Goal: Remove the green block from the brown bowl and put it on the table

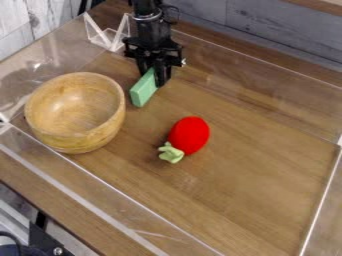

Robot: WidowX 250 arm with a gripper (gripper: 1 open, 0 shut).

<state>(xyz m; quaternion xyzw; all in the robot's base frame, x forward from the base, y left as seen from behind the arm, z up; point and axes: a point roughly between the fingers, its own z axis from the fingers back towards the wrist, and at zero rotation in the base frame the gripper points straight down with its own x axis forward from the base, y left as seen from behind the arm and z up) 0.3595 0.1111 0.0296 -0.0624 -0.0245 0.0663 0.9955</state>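
Hanging straight down over the far left part of the surface, the gripper has its black jaws closed on the upper end of the green block. The block slants down and toward the near left from the jaws; whether its lower end touches the wood cannot be told. It is outside the brown bowl, just beside the bowl's far right rim, with a narrow strip of bare wood between them.

The bowl stands upright near the left edge of the surface, and its hollow shows only wood grain. A red strawberry toy with a green stem lies toward the middle of the surface, well apart from the block and to the right of the bowl. A low clear acrylic wall runs along the edges of the surface.
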